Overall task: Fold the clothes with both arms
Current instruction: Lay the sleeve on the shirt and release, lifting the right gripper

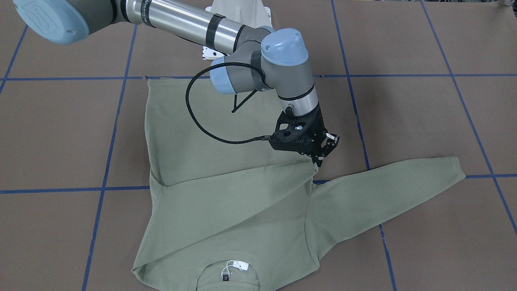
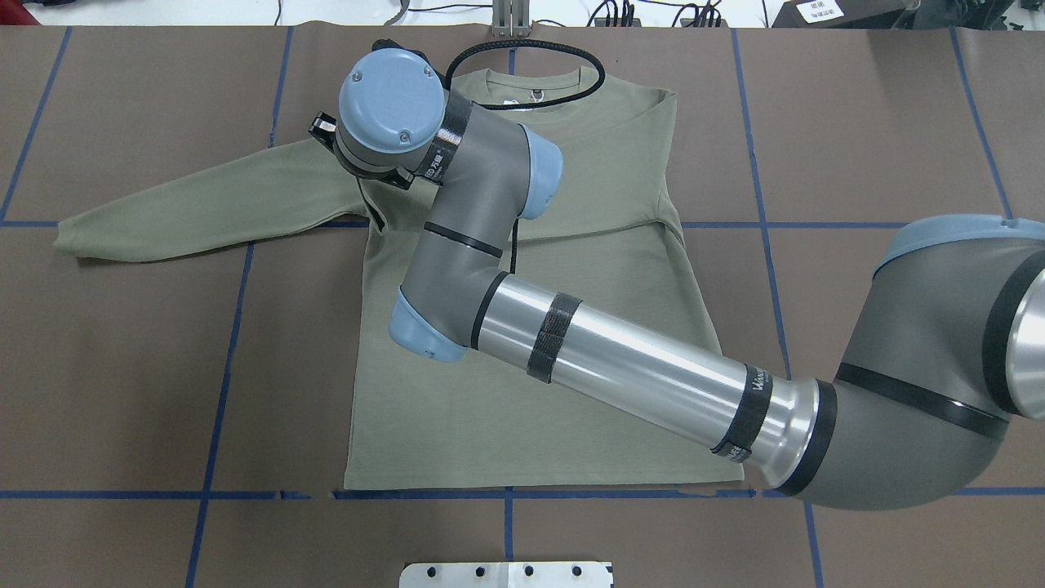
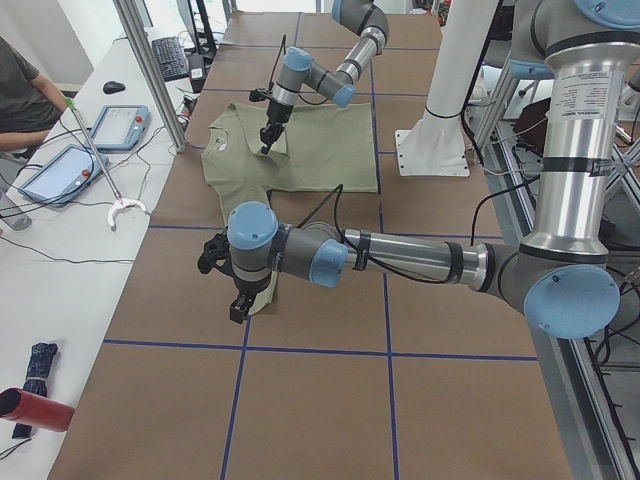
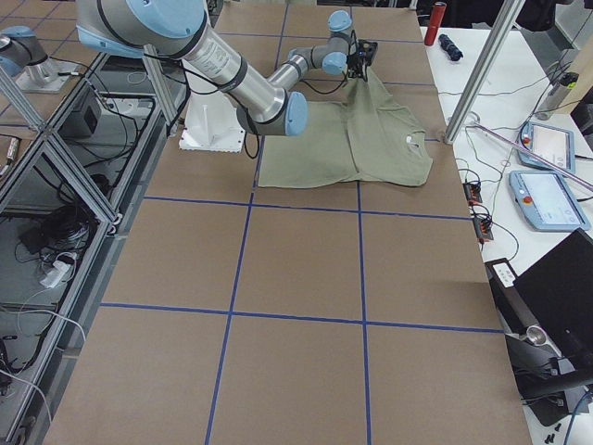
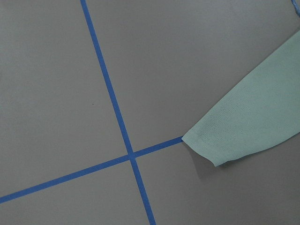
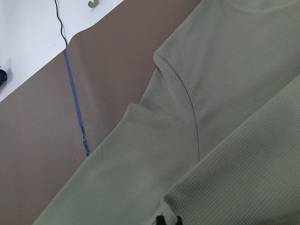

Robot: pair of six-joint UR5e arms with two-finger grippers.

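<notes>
- My right arm (image 2: 637,367): silver tubes, grey joints, pale blue caps (image 2: 392,96) with screws.
- Black straps (image 2: 555,339); black cable (image 1: 187,97) at 9 o'clock of my black right gripper (image 1: 320,158).

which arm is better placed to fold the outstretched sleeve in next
Likely left. The left hand hangs near the outstretched cuff of the sage-green long-sleeved knit shirt, and its wrist view shows that cuff. The right hand is across the shirt, pinching the folded sleeve's end.

Bright even overhead light, soft faint shadows, pics sharp, mild glare on right arm (image 2: 645,367) tube.
</notes>
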